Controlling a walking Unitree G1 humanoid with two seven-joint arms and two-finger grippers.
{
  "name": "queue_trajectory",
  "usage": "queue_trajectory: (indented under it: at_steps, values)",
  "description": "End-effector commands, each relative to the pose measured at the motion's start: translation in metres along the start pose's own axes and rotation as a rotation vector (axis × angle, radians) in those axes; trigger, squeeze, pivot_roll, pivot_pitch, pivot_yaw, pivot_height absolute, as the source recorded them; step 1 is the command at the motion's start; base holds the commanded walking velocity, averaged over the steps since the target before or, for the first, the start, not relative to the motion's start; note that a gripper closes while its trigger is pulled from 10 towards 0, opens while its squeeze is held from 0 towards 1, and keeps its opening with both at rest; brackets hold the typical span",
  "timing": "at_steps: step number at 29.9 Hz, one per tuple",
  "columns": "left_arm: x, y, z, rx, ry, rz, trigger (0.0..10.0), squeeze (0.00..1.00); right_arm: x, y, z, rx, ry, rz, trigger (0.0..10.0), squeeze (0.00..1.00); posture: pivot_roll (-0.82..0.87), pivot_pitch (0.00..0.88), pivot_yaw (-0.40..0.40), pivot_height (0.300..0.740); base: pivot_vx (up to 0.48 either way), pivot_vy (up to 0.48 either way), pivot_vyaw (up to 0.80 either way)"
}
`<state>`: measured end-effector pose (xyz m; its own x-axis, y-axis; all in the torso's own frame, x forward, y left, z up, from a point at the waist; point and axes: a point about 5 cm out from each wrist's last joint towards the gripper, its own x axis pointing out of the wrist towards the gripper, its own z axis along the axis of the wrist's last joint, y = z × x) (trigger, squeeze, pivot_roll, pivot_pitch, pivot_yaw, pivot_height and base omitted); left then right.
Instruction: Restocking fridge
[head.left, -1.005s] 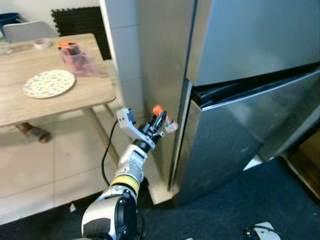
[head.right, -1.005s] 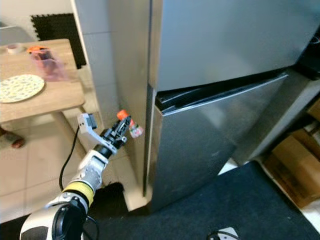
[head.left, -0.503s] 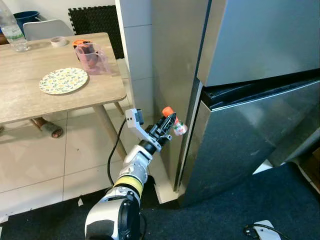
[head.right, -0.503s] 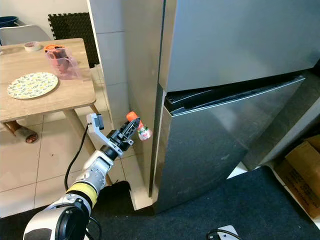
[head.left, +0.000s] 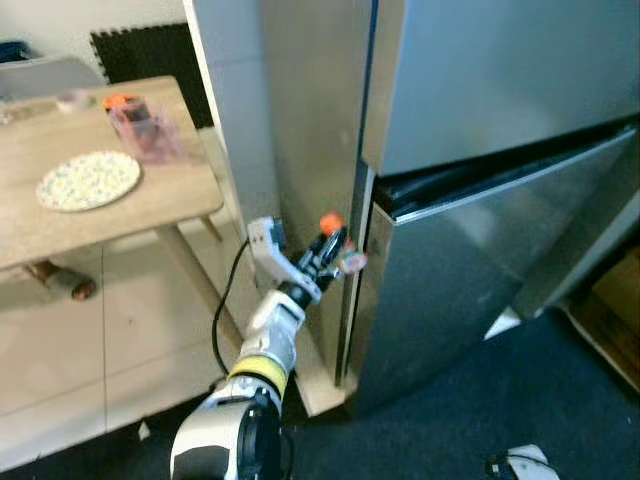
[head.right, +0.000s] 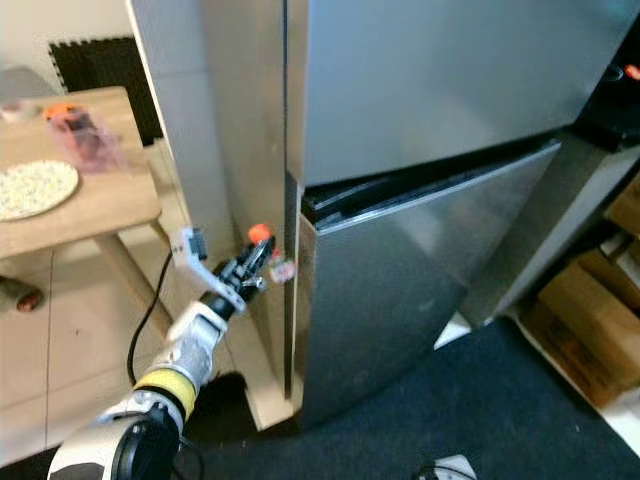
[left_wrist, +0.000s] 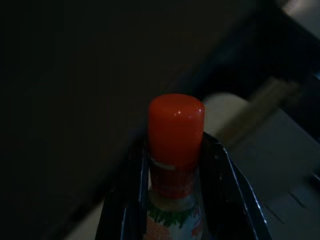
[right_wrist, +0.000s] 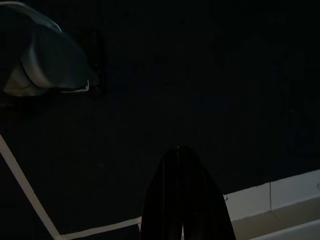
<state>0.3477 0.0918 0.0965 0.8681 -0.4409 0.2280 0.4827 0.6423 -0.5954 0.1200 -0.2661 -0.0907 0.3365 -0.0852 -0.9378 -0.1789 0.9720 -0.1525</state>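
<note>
The left gripper (head.left: 333, 251) is raised beside the steel fridge (head.left: 480, 200), its fingers clamped on a small red-capped bottle (left_wrist: 175, 165) held close to the side panel, near the seam between the upper and lower doors. The lower door (head.right: 420, 290) stands slightly ajar. The right gripper (right_wrist: 182, 200) hangs idle in shadow, fingers pressed together. A wooden table (head.left: 150, 205) with a patterned plate (head.left: 88, 179) stands to the left.

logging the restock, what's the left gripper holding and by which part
The left gripper holds a small orange-capped bottle, its black fingers clamping the body just below the cap.
</note>
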Motion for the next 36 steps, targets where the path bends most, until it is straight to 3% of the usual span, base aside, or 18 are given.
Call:
queue_trajectory:
  at_steps: [1, 7, 11, 17, 18, 21, 23, 24, 25, 26, 31, 32, 34, 36]
  values:
    - [0.002, 0.000, -0.001, 0.026, -0.013, 0.076, 10.0, 0.00, 0.000, 0.000, -0.002, -0.003, 0.008, -0.004, 10.0, 0.00, -0.05, 0.018, -0.007, 0.740, 0.000, 0.000, 0.00]
    - [-0.004, 0.016, 0.012, 0.090, -0.062, 0.233, 10.0, 0.00, 0.000, 0.000, -0.002, -0.003, 0.006, -0.006, 10.0, 0.00, -0.05, 0.018, -0.007, 0.740, 0.000, 0.000, 0.00]
    - [-0.003, 0.018, 0.010, 0.048, -0.069, 0.279, 10.0, 0.00, 0.000, 0.000, -0.001, -0.002, -0.002, -0.008, 10.0, 0.00, -0.05, 0.018, -0.007, 0.740, 0.000, 0.000, 0.00]
    - [0.002, 0.007, -0.002, -0.096, -0.043, 0.196, 10.0, 0.00, 0.000, 0.001, -0.001, -0.002, -0.005, -0.008, 10.0, 0.00, -0.05, 0.021, -0.008, 0.740, 0.000, 0.000, 0.00]
    - [0.005, 0.000, -0.008, -0.154, -0.030, 0.129, 10.0, 0.00, 0.000, 0.001, -0.001, -0.003, -0.006, -0.009, 10.0, 0.00, -0.06, 0.022, -0.006, 0.740, 0.000, 0.000, 0.00]
    - [0.010, -0.011, -0.013, -0.211, -0.021, 0.038, 10.0, 0.00, 0.000, 0.001, -0.001, -0.005, -0.008, -0.011, 10.0, 0.00, -0.06, 0.023, -0.004, 0.740, 0.000, 0.000, 0.00]
    - [0.010, -0.011, -0.013, -0.211, -0.021, 0.038, 10.0, 0.00, 0.000, 0.001, -0.001, -0.005, -0.008, -0.011, 10.0, 0.00, -0.06, 0.023, -0.004, 0.740, 0.000, 0.000, 0.00]
    - [0.011, -0.014, -0.013, -0.217, -0.024, 0.014, 1.5, 0.00, 0.000, 0.001, -0.001, -0.006, -0.008, -0.011, 10.0, 0.00, -0.06, 0.029, -0.005, 0.740, 0.000, 0.000, 0.00]
    - [0.011, -0.014, -0.013, -0.217, -0.024, 0.014, 1.5, 0.00, 0.000, 0.001, -0.001, -0.006, -0.008, -0.011, 10.0, 0.00, -0.06, 0.029, -0.005, 0.740, 0.000, 0.000, 0.00]
    - [0.012, -0.015, -0.011, -0.230, -0.034, -0.002, 0.0, 0.00, 0.000, 0.000, -0.002, -0.007, -0.006, -0.013, 10.0, 0.00, -0.07, 0.039, -0.008, 0.740, 0.000, 0.000, 0.00]
    - [0.016, -0.015, -0.001, -0.273, -0.075, -0.034, 0.0, 0.00, -0.002, -0.006, -0.005, -0.005, -0.003, -0.030, 10.0, 0.00, -0.07, 0.050, -0.018, 0.740, 0.000, 0.000, 0.00]
    - [0.016, -0.014, 0.000, -0.271, -0.076, -0.038, 2.2, 0.00, -0.002, -0.006, -0.005, -0.005, -0.003, -0.032, 10.0, 0.00, -0.07, 0.050, -0.018, 0.740, 0.000, 0.000, 0.00]
    - [0.015, -0.011, 0.005, -0.253, -0.083, -0.034, 10.0, 0.00, -0.002, -0.007, -0.006, -0.001, -0.011, -0.037, 10.0, 0.00, -0.09, 0.068, -0.015, 0.740, 0.000, 0.000, 0.00]
    - [0.015, -0.008, 0.010, -0.227, -0.099, -0.011, 10.0, 0.00, -0.003, -0.009, -0.005, 0.001, -0.024, -0.043, 10.0, 0.00, -0.09, 0.089, -0.011, 0.740, 0.000, 0.000, 0.00]
